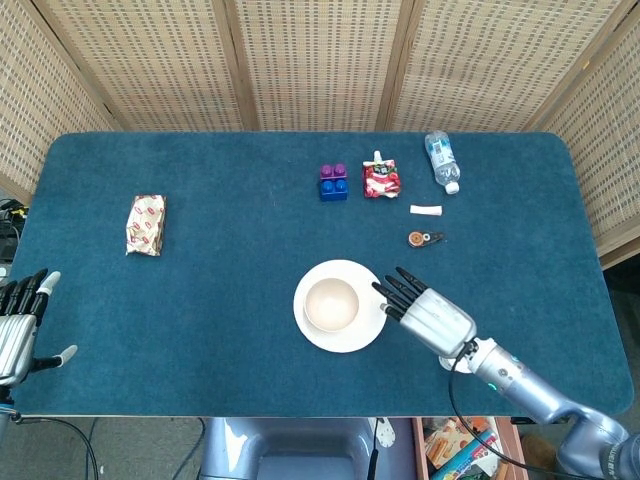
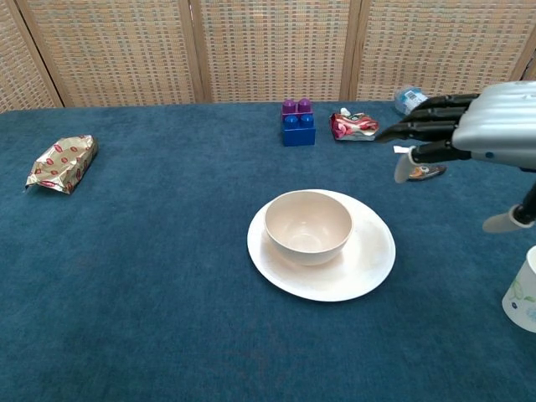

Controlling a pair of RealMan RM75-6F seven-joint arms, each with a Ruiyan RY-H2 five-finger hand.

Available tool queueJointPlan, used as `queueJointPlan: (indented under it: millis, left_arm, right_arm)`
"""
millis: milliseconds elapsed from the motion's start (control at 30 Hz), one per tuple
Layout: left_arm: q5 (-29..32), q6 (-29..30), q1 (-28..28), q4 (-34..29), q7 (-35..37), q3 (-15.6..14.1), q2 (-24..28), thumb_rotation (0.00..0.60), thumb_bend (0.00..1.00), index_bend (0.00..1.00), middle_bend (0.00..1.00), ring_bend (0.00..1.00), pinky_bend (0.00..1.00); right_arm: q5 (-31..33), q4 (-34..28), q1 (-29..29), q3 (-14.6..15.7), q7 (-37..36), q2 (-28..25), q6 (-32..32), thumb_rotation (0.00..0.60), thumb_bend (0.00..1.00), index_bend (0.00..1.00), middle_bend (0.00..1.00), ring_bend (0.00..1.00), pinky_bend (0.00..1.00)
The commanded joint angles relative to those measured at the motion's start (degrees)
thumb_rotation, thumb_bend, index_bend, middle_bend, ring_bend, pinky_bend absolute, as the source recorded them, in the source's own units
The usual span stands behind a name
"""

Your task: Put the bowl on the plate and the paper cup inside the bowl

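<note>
The cream bowl (image 1: 331, 304) (image 2: 308, 226) stands upright on the white plate (image 1: 347, 343) (image 2: 339, 291) near the table's front middle. My right hand (image 1: 426, 313) (image 2: 479, 129) hovers to the right of the plate with fingers stretched out and nothing in it, clear of the bowl. The paper cup (image 2: 523, 295) stands at the right edge of the chest view, below and right of that hand; my arm hides it in the head view. My left hand (image 1: 19, 326) hangs open and empty off the table's left front corner.
A foil snack packet (image 1: 146, 224) (image 2: 63, 162) lies at the left. Along the back sit purple-and-blue blocks (image 1: 333, 183), a red packet (image 1: 380, 180) and a lying water bottle (image 1: 441, 159). A white tube (image 1: 426, 210) and a small brown object (image 1: 422, 238) lie behind my right hand.
</note>
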State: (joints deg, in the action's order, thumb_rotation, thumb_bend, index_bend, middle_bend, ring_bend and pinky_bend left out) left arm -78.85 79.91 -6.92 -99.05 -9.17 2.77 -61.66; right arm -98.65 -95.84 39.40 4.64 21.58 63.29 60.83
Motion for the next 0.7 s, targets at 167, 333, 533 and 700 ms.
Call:
queueJointPlan:
  millis: [167, 333, 533, 700]
  left_arm:
    - [0.36, -0.07, -0.08, 0.0, -0.09, 0.16, -0.02, 0.6, 0.0, 0.0, 0.0, 0.0, 0.0]
    - [0.48, -0.2, -0.18, 0.04, -0.53, 0.14, -0.18, 0.6, 0.0, 0.0, 0.0, 0.0, 0.0]
    - [0.87, -0.1, -0.19, -0.09, -0.55, 0.35, -0.22, 0.6, 0.0, 0.0, 0.0, 0.0, 0.0]
    - [0.93, 0.16, -0.13, -0.21, -0.05, 0.54, 0.08, 0.6, 0.0, 0.0, 0.0, 0.0, 0.0]
  right_arm:
    - [-7.96, 5.93, -4.56, 6.12, -6.66, -1.83, 5.53, 0.6, 0.15, 0.3, 0.0, 0.0, 0.0]
    - [-11.08, 9.05, -7.91, 8.39, -9.22, -2.64, 10.32, 0.6, 0.15, 0.3, 0.0, 0.0, 0.0]
    - [-13.9, 16.32, -11.14, 8.55, -12.74, -0.8, 17.1, 0.6, 0.15, 0.3, 0.0, 0.0, 0.0]
    - [-14.48, 20.98, -12.21, 8.85, -15.94, 1.1, 17.95, 0.6, 0.15, 0.32, 0.0, 0.0, 0.0]
